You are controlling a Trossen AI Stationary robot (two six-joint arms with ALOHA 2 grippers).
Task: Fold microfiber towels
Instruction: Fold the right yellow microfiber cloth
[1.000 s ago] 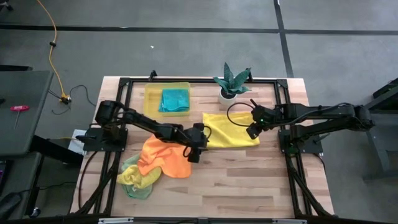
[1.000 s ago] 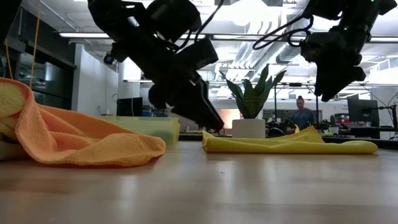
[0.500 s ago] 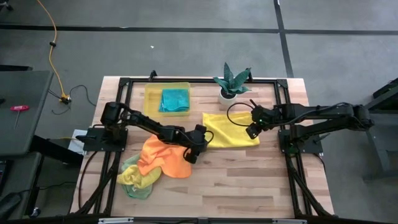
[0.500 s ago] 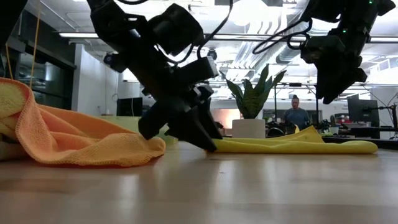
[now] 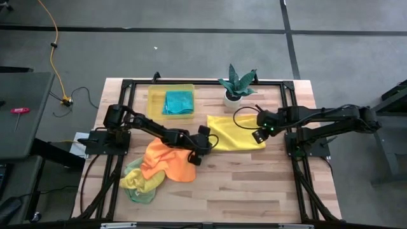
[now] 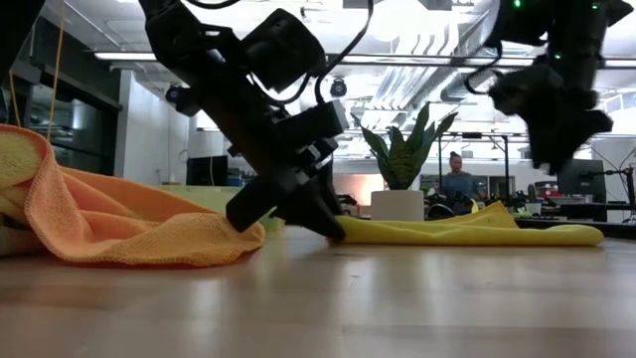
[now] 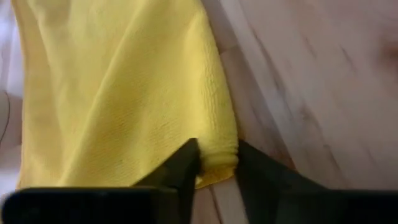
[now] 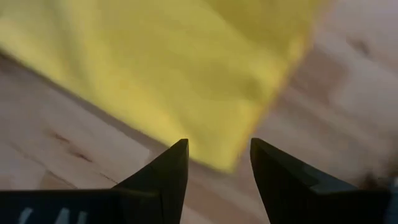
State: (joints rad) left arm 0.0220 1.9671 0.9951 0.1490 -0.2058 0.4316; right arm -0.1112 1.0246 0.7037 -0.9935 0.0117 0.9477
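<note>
Pinching the near corner of the yellow towel

The yellow towel is soft, light and limp, so it will drape and drag rather than hold a shape; I judge the corners the right places to take it, both at once. It lies flat, plain yellow with a fine nap, just past the worktop centre toward 1 o'clock. My left claw is narrowed onto its 8 o'clock corner, a fold of hem between the fingers. My right claw hangs wide over the 4 o'clock corner, gripping nothing. At 8 o'clock sits the orange towel, heaped on others; a teal towel is in the yellow bin at 11 o'clock.
</note>
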